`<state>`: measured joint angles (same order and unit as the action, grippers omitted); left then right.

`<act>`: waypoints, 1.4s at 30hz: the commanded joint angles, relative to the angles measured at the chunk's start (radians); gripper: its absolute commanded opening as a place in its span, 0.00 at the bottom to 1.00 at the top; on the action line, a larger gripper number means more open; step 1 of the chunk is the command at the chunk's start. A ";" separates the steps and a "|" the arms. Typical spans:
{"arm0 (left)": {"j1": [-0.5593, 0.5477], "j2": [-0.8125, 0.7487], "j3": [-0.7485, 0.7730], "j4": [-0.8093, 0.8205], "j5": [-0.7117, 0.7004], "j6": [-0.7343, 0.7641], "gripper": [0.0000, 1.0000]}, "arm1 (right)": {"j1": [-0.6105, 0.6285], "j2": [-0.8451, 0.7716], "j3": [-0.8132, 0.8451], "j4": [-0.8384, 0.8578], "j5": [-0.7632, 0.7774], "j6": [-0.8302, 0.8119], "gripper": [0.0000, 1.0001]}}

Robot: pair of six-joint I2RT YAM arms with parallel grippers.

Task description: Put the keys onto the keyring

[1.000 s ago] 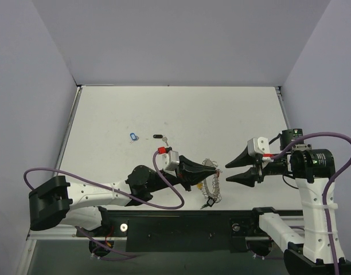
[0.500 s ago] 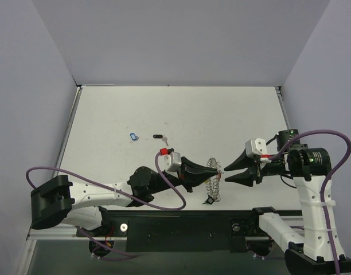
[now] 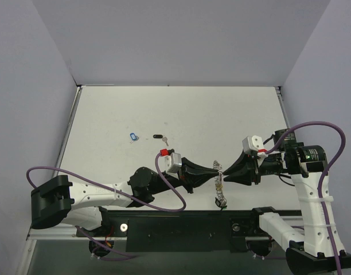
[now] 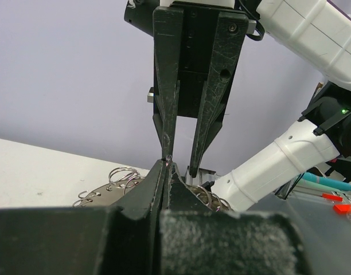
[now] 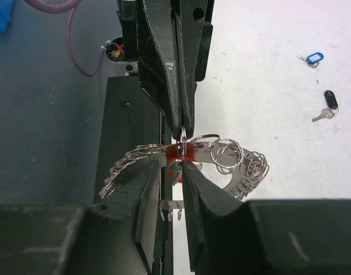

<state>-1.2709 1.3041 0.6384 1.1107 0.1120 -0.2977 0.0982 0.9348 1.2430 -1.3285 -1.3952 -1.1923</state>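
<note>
The left hand (image 3: pixel 217 171), two tapered black fingers with a matte, grainy plastic surface, is pressed fully together. Its pointed tips pinch one thin wire loop on the rim of the keyring (image 5: pixel 244 166), a large flat silver-grey metal ring edged with many small round wire loops. From above, the keyring hangs edge-on from those tips, clear of the white counter (image 3: pixel 192 114), its lower part dangling below and just to the near side of the hand.

The right hand (image 3: pixel 224 173), of the same black wedge shape, faces the left hand tip to tip. Its fingers stand a narrow gap apart. In the left wrist view one of its fingertips (image 4: pixel 166 150) meets the left hand's closed point, while the other fingertip stays off to the side.

From the right wrist camera the keyring fans out as a shiny curved band just beyond the right hand's fingers, with bunched loops spreading to either side. A small red plastic key tag (image 5: pixel 180 152) sits in the gap between those fingers, directly under the left hand's tips. Whether the pads press on it I cannot tell.

Two loose keys lie flat on the counter, well away from both hands on the far side of the left one. One is a tiny key with a blue oval plastic tag (image 3: pixel 133 136). Just beside it is a small silver key with a black plastic head (image 3: pixel 158 136).
</note>
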 commanded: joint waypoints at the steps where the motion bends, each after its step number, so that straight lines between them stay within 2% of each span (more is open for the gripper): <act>1: -0.007 -0.011 0.061 0.089 -0.011 0.012 0.00 | 0.014 0.015 -0.014 -0.040 -0.047 0.033 0.17; 19: -0.018 -0.008 0.053 0.141 -0.038 0.003 0.00 | 0.012 -0.001 -0.027 -0.021 -0.044 0.048 0.00; 42: -0.033 0.046 0.061 0.236 -0.054 -0.009 0.00 | 0.000 -0.045 -0.054 0.057 -0.045 0.180 0.01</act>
<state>-1.2957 1.3579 0.6434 1.2324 0.0761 -0.3031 0.1055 0.9024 1.1999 -1.2758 -1.4021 -1.0382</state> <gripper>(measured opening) 0.015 0.005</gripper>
